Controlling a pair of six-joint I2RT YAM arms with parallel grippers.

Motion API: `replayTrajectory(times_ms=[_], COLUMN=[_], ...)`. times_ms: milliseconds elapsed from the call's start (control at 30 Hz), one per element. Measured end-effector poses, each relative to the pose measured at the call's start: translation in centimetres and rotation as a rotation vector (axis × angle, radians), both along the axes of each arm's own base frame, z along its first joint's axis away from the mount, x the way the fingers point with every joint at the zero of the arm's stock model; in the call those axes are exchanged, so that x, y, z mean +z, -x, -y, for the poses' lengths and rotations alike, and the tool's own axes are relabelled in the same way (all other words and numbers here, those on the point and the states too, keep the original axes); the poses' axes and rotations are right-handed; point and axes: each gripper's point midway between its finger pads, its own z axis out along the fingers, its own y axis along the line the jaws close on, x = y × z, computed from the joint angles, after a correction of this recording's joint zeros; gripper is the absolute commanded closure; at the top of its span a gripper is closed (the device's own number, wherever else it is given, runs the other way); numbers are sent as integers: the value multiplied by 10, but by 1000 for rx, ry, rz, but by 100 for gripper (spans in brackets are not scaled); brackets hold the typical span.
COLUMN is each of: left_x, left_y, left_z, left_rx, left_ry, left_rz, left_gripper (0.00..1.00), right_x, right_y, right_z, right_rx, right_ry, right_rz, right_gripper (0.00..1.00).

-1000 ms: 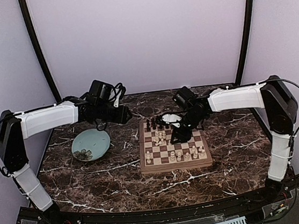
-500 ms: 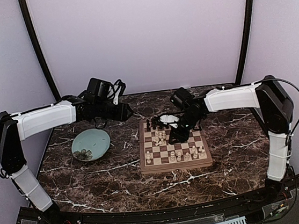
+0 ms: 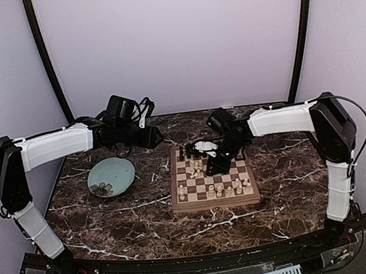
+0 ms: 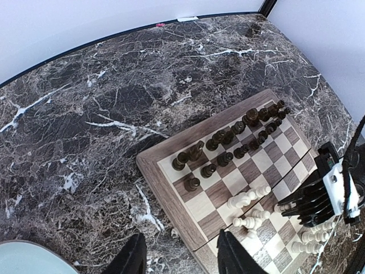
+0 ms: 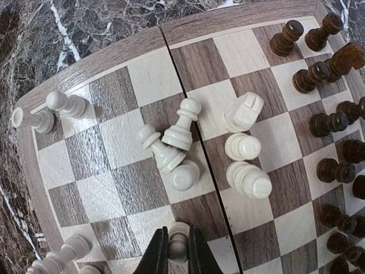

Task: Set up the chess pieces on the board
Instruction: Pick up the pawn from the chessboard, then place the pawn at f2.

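**— What's over on the left?**
— A teal plate (image 3: 111,176) on the marble table (image 3: 113,218). The left gripper (image 4: 181,258) hangs above the table near the board's far left corner. Its fingers stand apart with nothing between them.

**— And the board?**
— The board (image 3: 216,204) lies flat in the middle of the table, right of the plate. The dark pieces (image 4: 228,142) stand in two rows along its far edge. Some white pieces (image 3: 218,188) are lined up by the near edge. A cluster (image 5: 171,148) of more white ones sits mid-board, and a couple there look tipped against each other.

**— What about the right arm?**
— The right gripper (image 5: 175,251) is down low over the board, just beside that cluster. Its fingers are pinched on a single white piece (image 5: 178,244). I can't tell from here whether that piece is touching the board or lifted off it.
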Motion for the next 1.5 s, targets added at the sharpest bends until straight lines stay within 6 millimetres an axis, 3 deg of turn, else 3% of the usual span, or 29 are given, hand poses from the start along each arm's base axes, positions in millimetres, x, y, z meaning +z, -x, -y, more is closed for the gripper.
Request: replayTrajectory(times_ms=[333,600,1500], left_x=[0,0,-6], left_y=[2,4,6], left_z=[2,5,9], left_rx=[-13,-26,-41], left_ry=[11,20,29], left_rz=[-9,-15,-41], left_gripper=[56,56,56], right_x=[38,8,-3], right_y=[26,48,48], right_z=[28,49,56], right_rx=[10,22,13], right_ry=[-25,46,88], right_rz=[76,9,8], right_gripper=[90,90,88])
